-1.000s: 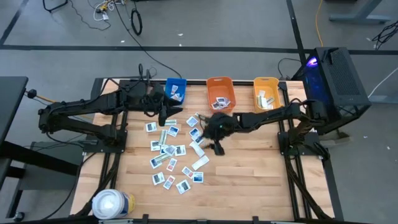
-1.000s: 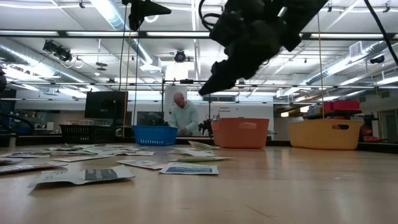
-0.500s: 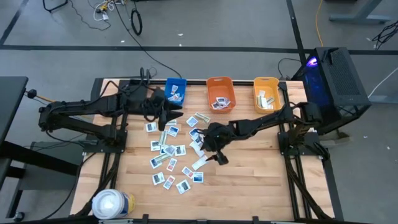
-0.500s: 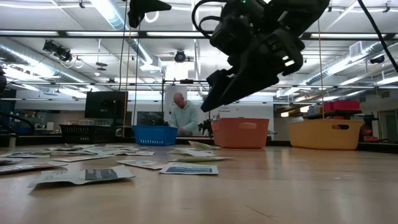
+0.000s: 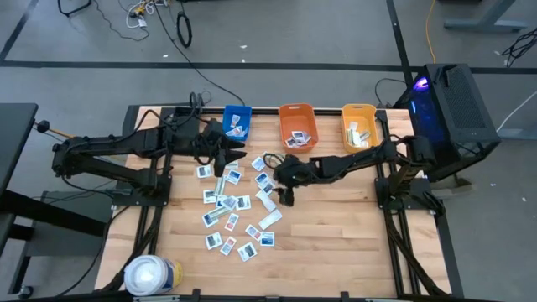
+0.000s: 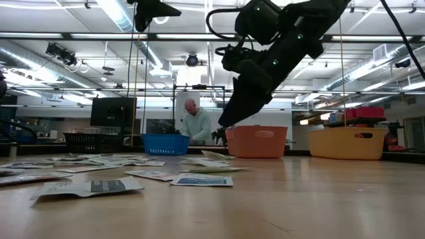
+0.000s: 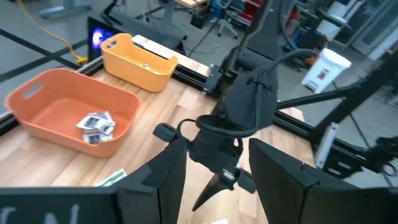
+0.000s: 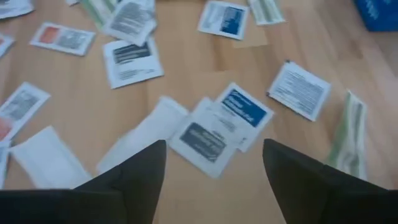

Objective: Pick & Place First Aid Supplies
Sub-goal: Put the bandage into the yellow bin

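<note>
Packets (image 5: 231,205): small flat rectangles, mostly white with blue or red print, plus a few longer pale green strips. They lie scattered on the wooden counter (image 5: 336,235), left of centre, in front of the blue bin (image 5: 237,122). A few more sit in the blue bin, the orange bin (image 5: 297,127) and the yellow bin (image 5: 359,126).

Right end effector (image 5: 285,195): hangs above the right edge of the scatter, tilted down. Fingers are spread wide and nothing sits between them. The right wrist view looks past both fingers onto overlapping white-and-blue packets (image 8: 217,124) and a green strip (image 8: 348,134) on the wood below. In the low view it is clearly off the counter, not touching anything.

Left end effector (image 5: 226,158): up near the blue bin at the back of the scatter, well above the counter. Fingers stand apart with a clear gap, holding nothing.

Hard to make out: packet print is unreadable. From above, the right arm covers some of the packets under it. The low view shows only the near edge of the scatter (image 6: 93,186) as thin slivers. A person (image 6: 194,123) stands in the room behind the bins.
</note>
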